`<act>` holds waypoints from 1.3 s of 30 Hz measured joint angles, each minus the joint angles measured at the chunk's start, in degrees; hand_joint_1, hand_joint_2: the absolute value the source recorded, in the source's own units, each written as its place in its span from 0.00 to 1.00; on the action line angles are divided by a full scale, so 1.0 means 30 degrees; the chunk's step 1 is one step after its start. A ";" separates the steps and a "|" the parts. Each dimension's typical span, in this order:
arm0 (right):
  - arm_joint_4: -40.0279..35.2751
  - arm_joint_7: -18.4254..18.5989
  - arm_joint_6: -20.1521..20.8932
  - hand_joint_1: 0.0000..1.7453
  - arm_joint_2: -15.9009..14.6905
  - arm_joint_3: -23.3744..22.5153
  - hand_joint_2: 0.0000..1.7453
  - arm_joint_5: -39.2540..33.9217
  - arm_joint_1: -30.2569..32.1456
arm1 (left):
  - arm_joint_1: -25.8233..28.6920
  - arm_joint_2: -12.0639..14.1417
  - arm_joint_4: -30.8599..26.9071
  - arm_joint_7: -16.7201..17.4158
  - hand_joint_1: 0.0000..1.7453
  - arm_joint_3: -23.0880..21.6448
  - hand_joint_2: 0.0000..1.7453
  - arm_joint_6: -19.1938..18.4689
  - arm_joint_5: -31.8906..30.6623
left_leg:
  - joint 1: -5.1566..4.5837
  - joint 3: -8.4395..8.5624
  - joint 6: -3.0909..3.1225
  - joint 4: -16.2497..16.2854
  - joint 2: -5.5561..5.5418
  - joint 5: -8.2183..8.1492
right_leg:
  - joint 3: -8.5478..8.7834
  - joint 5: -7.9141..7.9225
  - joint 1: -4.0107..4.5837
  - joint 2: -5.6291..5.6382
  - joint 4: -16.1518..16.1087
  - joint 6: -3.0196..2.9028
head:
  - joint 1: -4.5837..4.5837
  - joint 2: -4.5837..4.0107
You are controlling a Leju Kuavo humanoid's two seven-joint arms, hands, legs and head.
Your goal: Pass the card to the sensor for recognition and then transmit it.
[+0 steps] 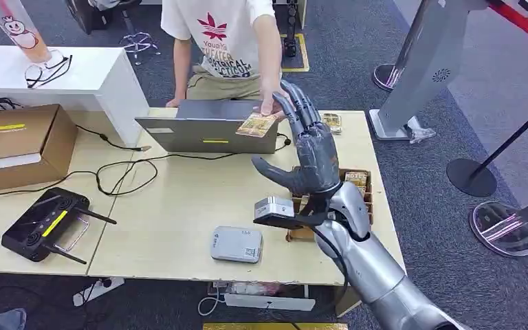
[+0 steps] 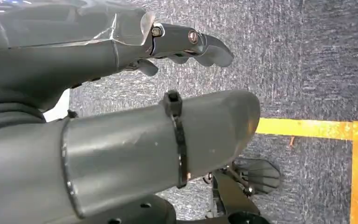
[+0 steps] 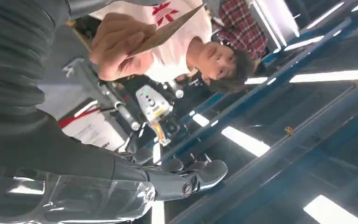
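My right hand (image 1: 314, 157) is raised over the desk (image 1: 179, 199), palm turned toward nine o'clock, its fingers (image 1: 295, 103) stretched out and apart toward twelve o'clock with the thumb jutting toward nine, and nothing is held in them; the card (image 1: 256, 124) sits just beside my fingertips, at about eight o'clock from them, pinched in the person's hand (image 1: 272, 104) that reaches across from the far side of the desk, and I cannot tell whether my fingertips touch it; in the right wrist view that same hand (image 3: 116, 44) grips the card (image 3: 165, 30) edge-on beyond my fingers (image 3: 200, 175), which lie extended and bare; the card hangs over the back edge of the grey laptop (image 1: 206, 127), which stands at twelve o'clock on the desk; the small grey sensor box (image 1: 236, 244) lies flat near the front edge, at about seven o'clock from my right hand and well apart from the card; a box of cards (image 1: 357, 180) rests at the desk's three o'clock side, partly behind my wrist; a black controller (image 1: 45, 223) lies at the eight o'clock corner; my left hand (image 2: 182, 44) hangs over grey carpet with a yellow floor line (image 2: 317, 130) beneath, its fingers curled loosely inward around nothing.
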 joint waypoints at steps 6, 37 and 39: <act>0.0766 0.0291 -0.0569 0.00 0.0000 0.0160 1.00 0.0517 -0.0279 | -0.0060 -0.0036 0.0000 -0.0058 0.00 -0.0110 0.00 -0.0022 0.0000 | 0.0000 -0.0001 0.0000 0.0003 0.0000 0.0000 | -0.0001 0.0001 0.0000 0.0000 0.0000 0.0001 | 0.0000 0.0000; 0.2376 0.0444 -0.1050 1.00 0.0029 0.0422 1.00 0.0138 -0.0847 | -0.0077 -0.0029 0.0000 -0.0364 0.00 -0.0161 0.00 0.0051 0.0028 | 0.0002 -0.0004 0.0000 0.0003 -0.0001 0.0000 | 0.0000 0.0001 0.0001 -0.0001 0.0000 0.0001 | 0.0000 0.0000; 0.2376 0.0444 -0.1064 1.00 0.0029 0.0422 1.00 0.0138 -0.0859 | -0.0077 -0.0022 0.0000 -0.0393 0.00 -0.0161 0.00 0.0058 0.0029 | 0.0002 -0.0004 0.0000 0.0003 -0.0001 0.0000 | 0.0000 0.0001 0.0002 -0.0001 0.0000 0.0001 | 0.0000 0.0000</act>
